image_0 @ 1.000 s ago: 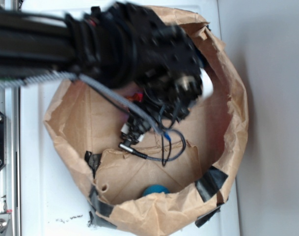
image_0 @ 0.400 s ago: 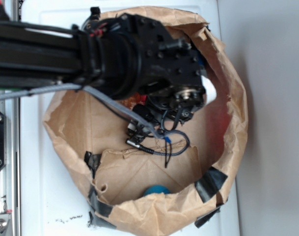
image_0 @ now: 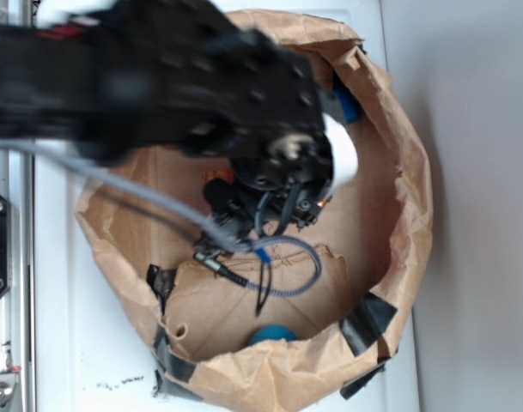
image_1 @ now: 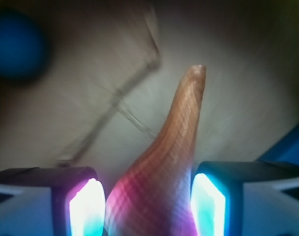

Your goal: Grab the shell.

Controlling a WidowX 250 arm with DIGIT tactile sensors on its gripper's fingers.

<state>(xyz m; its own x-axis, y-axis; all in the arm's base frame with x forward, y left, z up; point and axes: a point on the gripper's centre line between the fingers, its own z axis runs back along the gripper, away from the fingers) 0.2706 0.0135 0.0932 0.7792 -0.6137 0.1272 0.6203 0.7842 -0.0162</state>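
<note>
No writing, label, brand, number or sign can be read in either view; the brown paper bag [image_0: 407,215] bears no print; its black tape patches [image_0: 368,316] are blank; the robot arm [image_0: 158,86] is blurred and shows no legible marking; in the wrist view the shell [image_1: 164,177] and the lit fingers [image_1: 88,209] carry no lettering.
</note>
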